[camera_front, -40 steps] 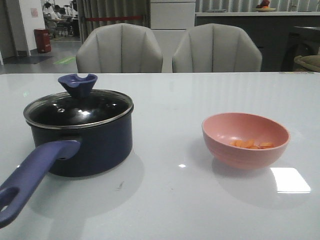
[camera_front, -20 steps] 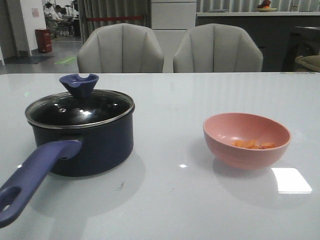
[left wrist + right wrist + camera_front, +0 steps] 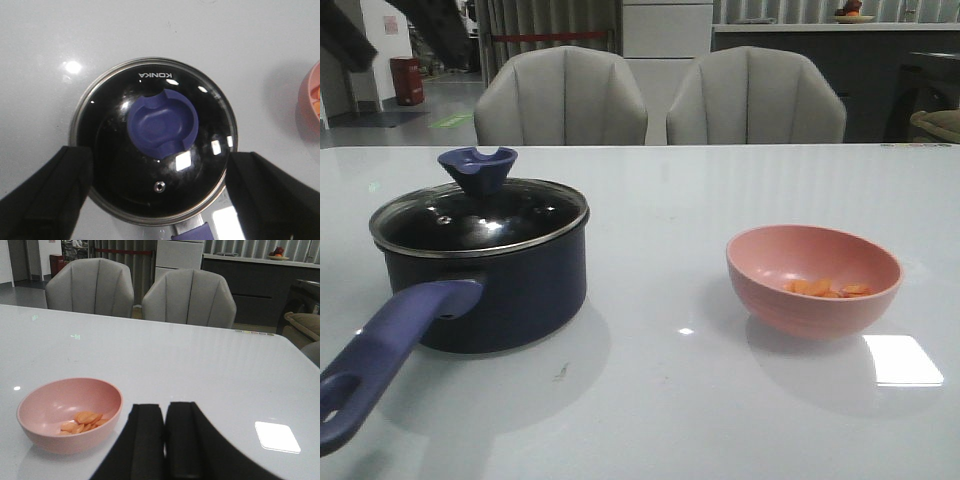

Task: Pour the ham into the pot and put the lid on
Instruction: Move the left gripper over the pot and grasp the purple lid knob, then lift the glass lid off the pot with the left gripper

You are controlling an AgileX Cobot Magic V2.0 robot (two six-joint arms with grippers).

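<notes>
Lid (image 3: 480, 215) sits on pot (image 3: 485, 290); left pincer (image 3: 160, 200) spread apart above it. Right pincer (image 3: 165, 440) together beside bowl (image 3: 70, 415) of ham (image 3: 82, 422).

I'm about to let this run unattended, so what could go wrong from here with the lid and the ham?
1. The left end effector is open over the lid, fingers narrower than the rim; closing off-centre on the knob could let the glass lid slip.
2. The lid covers the pot; the ham cannot go in until it is off.
3. The ham lies loose in the pink bowl; pieces may spill in pouring.
</notes>
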